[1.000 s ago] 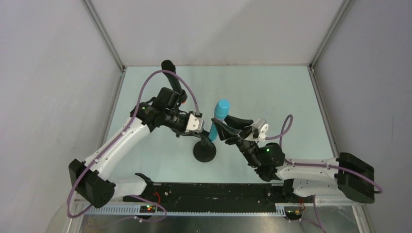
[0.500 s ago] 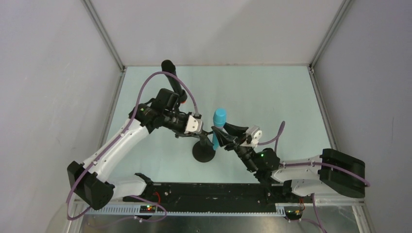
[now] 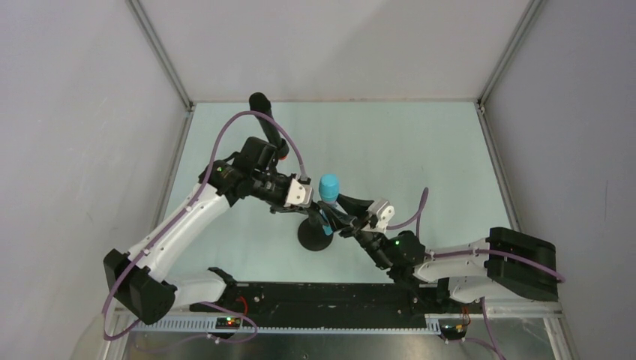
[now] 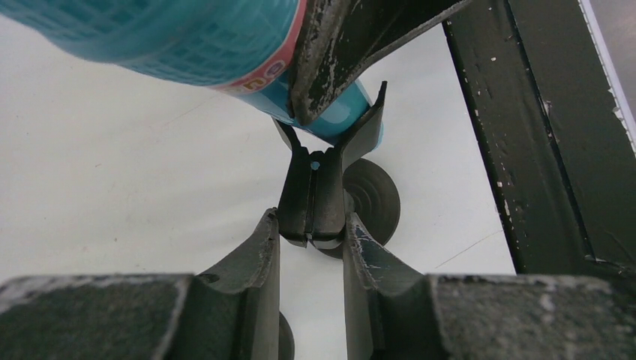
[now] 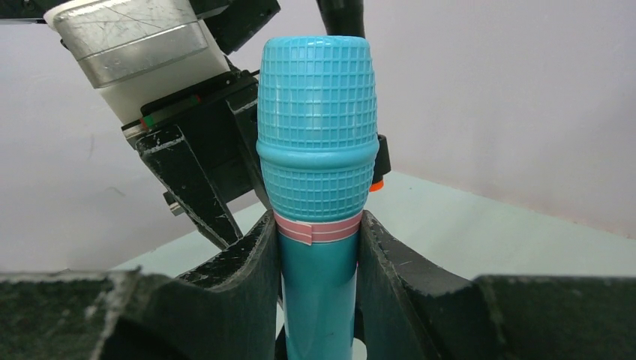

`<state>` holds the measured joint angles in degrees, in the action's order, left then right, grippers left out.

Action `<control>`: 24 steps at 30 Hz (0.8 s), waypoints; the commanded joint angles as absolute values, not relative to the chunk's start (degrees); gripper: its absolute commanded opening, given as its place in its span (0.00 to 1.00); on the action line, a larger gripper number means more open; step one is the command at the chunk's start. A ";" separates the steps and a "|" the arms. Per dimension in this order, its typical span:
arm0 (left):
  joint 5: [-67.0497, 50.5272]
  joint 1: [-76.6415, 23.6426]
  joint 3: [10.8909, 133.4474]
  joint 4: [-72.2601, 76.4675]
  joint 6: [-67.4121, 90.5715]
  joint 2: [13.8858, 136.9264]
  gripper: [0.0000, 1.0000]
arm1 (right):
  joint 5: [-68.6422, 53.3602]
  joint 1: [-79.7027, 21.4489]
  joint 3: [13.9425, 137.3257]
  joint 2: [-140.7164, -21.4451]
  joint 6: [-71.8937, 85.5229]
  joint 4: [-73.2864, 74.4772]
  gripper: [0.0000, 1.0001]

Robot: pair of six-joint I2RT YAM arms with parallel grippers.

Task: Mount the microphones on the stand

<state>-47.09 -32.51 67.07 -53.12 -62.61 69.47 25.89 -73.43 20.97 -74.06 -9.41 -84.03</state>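
turquoise microphone (image 5: 317,150) upright, pinched by right end effector (image 5: 319,259), its tail at the forked clip (image 4: 315,196) of the stand (image 3: 316,235), which left end effector (image 4: 309,223) pinches; pushed off-axis it may skip the fork or tip the stand.

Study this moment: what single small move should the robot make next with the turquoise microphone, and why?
Probably the right end effector, gripping the turquoise microphone below its head, should press the handle into the forked clip. The handle sits at the fork's mouth, and the left end effector is clamped on the clip's stem, steadying it.
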 commanded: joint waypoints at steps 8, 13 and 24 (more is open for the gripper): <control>-46.31 -33.58 67.71 -55.73 -61.91 69.17 0.68 | 27.71 -74.69 24.66 -75.03 -14.17 -87.19 0.00; -45.64 -33.65 68.66 -55.78 -60.05 69.09 0.84 | 27.02 -73.98 24.52 -75.44 -12.52 -87.21 0.00; -45.46 -33.64 68.71 -55.75 -60.30 68.83 0.61 | 26.87 -73.55 23.69 -74.77 -11.00 -87.39 0.00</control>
<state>-45.15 -33.28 67.07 -55.48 -59.99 69.47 26.50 -73.76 22.41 -75.40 -12.40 -84.27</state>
